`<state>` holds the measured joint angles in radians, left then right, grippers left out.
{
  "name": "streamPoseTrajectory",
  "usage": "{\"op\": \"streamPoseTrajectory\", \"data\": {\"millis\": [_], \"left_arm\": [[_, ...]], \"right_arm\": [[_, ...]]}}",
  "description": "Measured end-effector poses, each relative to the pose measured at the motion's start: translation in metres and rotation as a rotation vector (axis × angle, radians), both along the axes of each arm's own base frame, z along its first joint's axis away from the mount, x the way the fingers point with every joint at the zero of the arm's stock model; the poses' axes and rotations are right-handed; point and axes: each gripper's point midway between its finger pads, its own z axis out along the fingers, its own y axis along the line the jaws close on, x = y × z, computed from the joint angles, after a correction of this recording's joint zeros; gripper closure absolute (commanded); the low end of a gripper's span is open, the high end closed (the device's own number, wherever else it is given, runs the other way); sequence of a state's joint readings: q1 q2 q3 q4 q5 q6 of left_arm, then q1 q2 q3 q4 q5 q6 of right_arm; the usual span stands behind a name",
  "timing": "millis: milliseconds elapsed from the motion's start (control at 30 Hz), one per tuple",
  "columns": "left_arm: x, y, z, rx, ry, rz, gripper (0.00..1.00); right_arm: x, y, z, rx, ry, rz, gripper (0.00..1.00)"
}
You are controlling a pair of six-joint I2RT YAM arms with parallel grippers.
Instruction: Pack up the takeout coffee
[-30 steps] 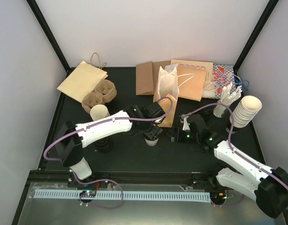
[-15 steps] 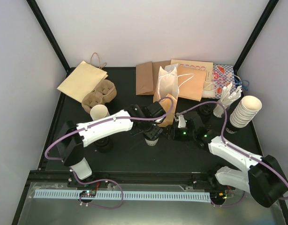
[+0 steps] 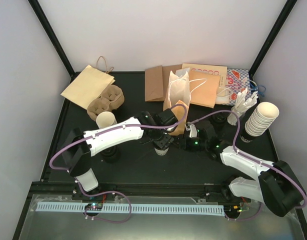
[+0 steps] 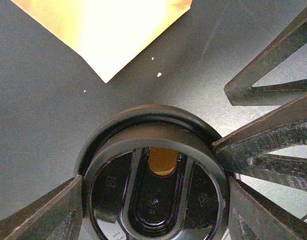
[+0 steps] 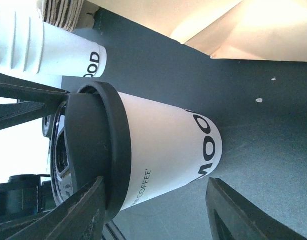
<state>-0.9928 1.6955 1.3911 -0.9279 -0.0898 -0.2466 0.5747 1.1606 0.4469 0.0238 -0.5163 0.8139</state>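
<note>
The left claw (image 4: 151,175) is clenched on the lidded coffee cup (image 5: 163,150) on the worktop (image 3: 143,167), the right claw (image 5: 156,187) partly closed astride it, a tan bag (image 3: 179,119) just behind.

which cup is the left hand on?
The black-lidded cup at table centre: its lid sits between the left hand's fingers. The lidless cup by the carrier and the stack at the right edge stand apart from it.

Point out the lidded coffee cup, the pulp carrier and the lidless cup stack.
lidded coffee cup (image 5: 168,150), right wrist view, white side wall
pulp carrier (image 3: 105,102), top external view, middle ridge
lidless cup stack (image 3: 267,111), top external view, top cup's mouth
</note>
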Motion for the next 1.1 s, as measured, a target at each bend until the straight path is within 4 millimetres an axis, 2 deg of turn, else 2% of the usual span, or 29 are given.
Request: {"op": "streamPoseTrajectory", "data": {"millis": [433,700,933,1100], "left_arm": [[-0.002,-0.001,-0.002,0.0,-0.008,-0.007,0.42],[-0.004,-0.002,-0.002,0.017,-0.032,0.003,0.42],[-0.004,-0.005,-0.002,0.011,-0.052,-0.004,0.42],[-0.005,-0.004,-0.001,0.008,-0.054,-0.004,0.42]], "right_arm": [[-0.001,0.002,-0.003,0.048,-0.006,0.006,0.45],[-0.001,0.0,-0.002,0.019,-0.018,0.017,0.4],[0.0,-0.01,0.003,-0.07,-0.039,0.008,0.38],[0.003,-0.023,0.018,-0.098,-0.084,-0.022,0.36]]}}
